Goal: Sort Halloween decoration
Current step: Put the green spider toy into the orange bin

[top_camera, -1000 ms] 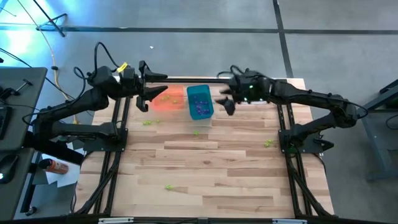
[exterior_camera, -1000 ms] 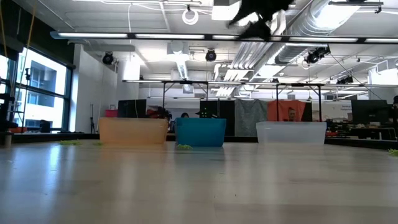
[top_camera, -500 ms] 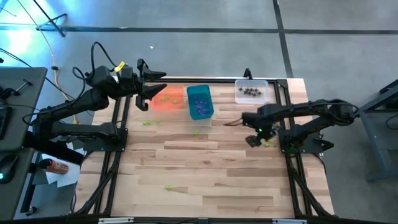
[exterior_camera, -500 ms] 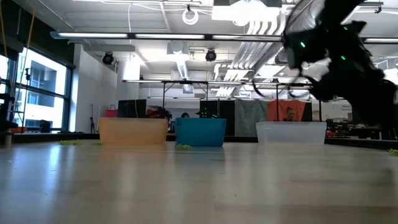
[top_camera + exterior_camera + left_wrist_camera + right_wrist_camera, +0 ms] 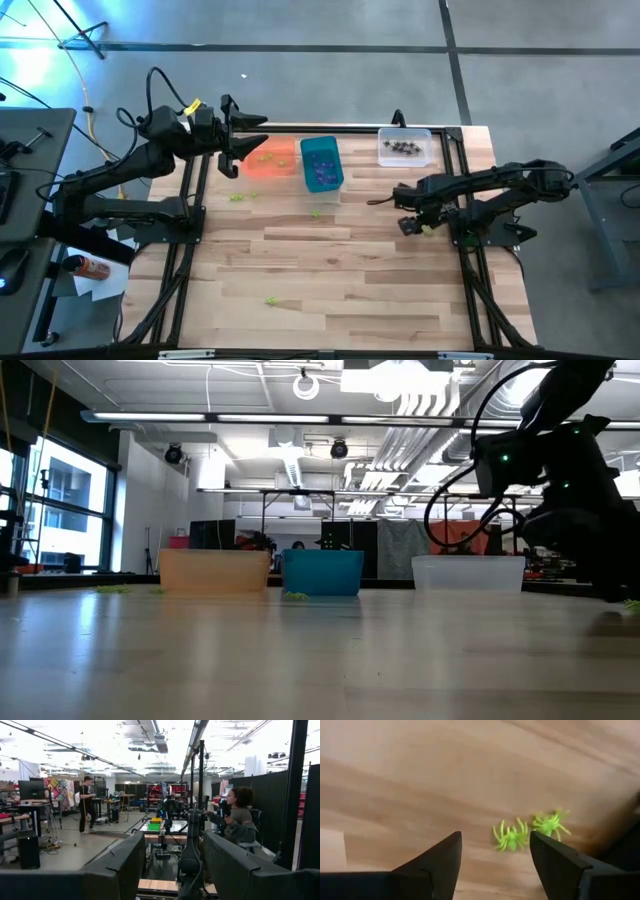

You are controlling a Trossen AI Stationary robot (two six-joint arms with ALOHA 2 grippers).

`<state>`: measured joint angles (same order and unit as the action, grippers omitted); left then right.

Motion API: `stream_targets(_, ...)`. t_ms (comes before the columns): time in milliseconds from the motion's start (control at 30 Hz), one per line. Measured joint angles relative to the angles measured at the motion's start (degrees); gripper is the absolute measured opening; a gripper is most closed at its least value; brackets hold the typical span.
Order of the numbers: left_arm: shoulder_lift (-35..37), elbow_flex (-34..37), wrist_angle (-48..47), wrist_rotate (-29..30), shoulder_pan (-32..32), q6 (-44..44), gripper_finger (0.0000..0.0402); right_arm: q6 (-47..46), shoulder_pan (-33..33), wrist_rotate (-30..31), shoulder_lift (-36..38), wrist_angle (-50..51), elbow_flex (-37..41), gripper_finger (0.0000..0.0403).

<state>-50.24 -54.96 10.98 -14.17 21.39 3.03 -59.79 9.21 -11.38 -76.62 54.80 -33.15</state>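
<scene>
Right gripper (image 5: 492, 855) hangs low over the table (image 5: 330, 270), jaws spread wide and empty, two green spiders (image 5: 510, 837) just beyond its fingertips. Best move, I'd say: centre on the nearer spider, drop straight, pinch gently. Farther back, left gripper (image 5: 232, 152) waits above the orange bin (image 5: 268, 165), jaws apart, holding nothing.

Right arm stretched low over table's right side, right gripper (image 5: 492, 862) pointing down, fingers (image 5: 432, 862) spread, left arm raised at far left edge, left gripper (image 5: 172, 865) level, fingers parted.
</scene>
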Motion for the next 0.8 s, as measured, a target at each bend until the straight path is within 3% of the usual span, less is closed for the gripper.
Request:
stream_targets(267,0.0,0.0,-0.01,0.0,0.0,1.24,0.0188,-1.04,0.0,-0.7,0.02,1.67,-0.02,0.0189)
stream_targets(633,0.0,0.0,-0.38,0.0,0.0,1.28,0.0188,-1.79,0.05,-1.59,-0.09,-2.51,3.48,0.0183)
stream_targets(800,0.0,0.0,-0.37,0.0,0.0,1.26,0.0188,-1.24,0.02,-1.23,-0.16,-2.23,2.63,0.0134)
